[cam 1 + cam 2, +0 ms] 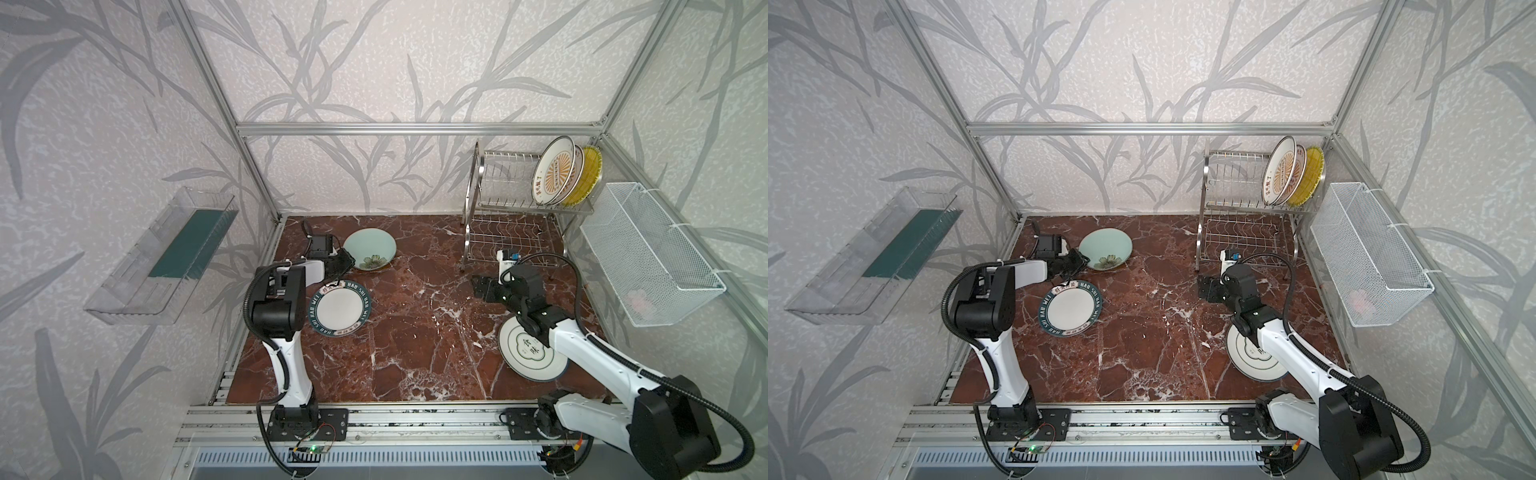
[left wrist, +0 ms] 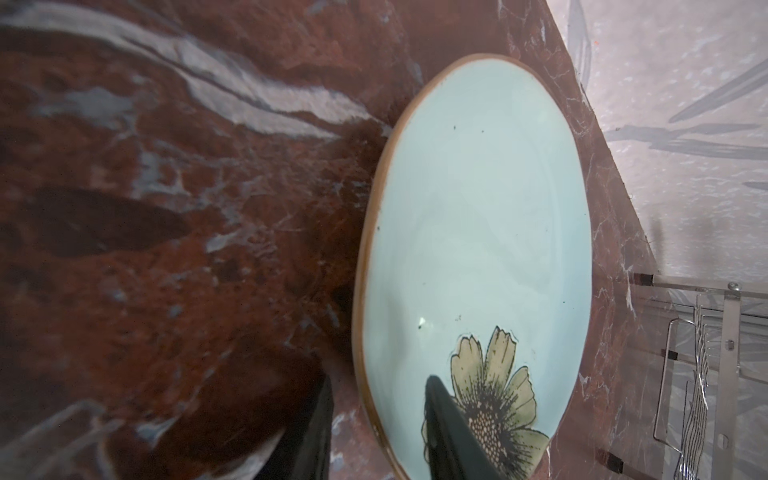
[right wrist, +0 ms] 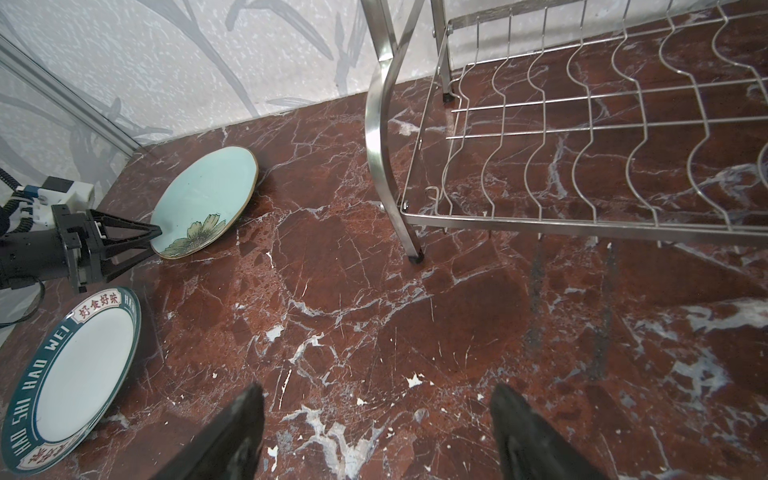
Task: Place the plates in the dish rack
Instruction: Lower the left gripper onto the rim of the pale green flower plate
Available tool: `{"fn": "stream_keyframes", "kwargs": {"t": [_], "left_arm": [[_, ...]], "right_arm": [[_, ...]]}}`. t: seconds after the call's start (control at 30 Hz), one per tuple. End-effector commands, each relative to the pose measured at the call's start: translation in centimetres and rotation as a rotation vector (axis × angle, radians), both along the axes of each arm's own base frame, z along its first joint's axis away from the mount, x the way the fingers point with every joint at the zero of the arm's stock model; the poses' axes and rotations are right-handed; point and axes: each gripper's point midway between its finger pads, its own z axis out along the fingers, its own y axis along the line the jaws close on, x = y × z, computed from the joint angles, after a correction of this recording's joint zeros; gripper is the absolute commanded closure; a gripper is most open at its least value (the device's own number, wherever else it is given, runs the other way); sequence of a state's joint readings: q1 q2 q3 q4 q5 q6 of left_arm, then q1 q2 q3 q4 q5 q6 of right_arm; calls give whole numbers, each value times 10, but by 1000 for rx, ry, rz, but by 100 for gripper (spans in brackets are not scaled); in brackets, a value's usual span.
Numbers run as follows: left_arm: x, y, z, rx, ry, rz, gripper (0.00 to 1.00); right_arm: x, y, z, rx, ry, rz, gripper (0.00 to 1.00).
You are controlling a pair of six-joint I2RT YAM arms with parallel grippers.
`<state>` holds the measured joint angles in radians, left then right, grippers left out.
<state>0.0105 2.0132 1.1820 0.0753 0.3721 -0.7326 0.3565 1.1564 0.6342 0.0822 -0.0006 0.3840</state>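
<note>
Right gripper (image 3: 380, 432) hangs wide and empty over bare table (image 1: 415, 332); half the plates are racked.

Two sunburst plates (image 1: 555, 170) and the yellow plate (image 1: 590, 172) stand upright at the right end of the rack's (image 1: 519, 205) upper tier. The green plate (image 2: 478, 216), teal-rimmed plate (image 1: 340, 307) and cloud plate (image 1: 523, 353) lie on the table. Left gripper (image 3: 150, 241) straddles the green plate's rim, jaws apart and not visibly clamped. Mid-table is bare for a carry. The upper slots left of the racked plates look free, as does the lower tier. The arched end frame (image 3: 372, 137) narrows the approach, and the right arm (image 1: 582, 345) overhangs the cloud plate.
</note>
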Motion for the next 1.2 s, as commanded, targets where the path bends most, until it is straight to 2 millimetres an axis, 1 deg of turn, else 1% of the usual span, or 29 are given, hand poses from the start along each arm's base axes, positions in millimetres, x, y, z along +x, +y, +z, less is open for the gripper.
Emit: {"fn": "stream_keyframes", "kwargs": {"t": [0.0, 0.1, 0.27, 0.53, 0.77, 1.17], "left_arm": [[10, 1, 0, -19, -9, 7, 65], [12, 0, -4, -34, -5, 8, 66], [13, -1, -8, -45, 1, 8, 74], [14, -1, -8, -50, -1, 5, 82], [14, -3, -9, -59, 6, -3, 83], [13, -6, -11, -73, 13, -23, 91]], "right_arm": [[-3, -2, 3, -13, -16, 0, 16], [-3, -3, 4, -14, -16, -4, 16], [-4, -3, 3, -19, -15, -5, 16], [-5, -5, 1, -22, -13, -10, 16], [-5, -5, 1, -20, -13, -11, 16], [-5, -5, 1, -18, -13, -15, 16]]}}
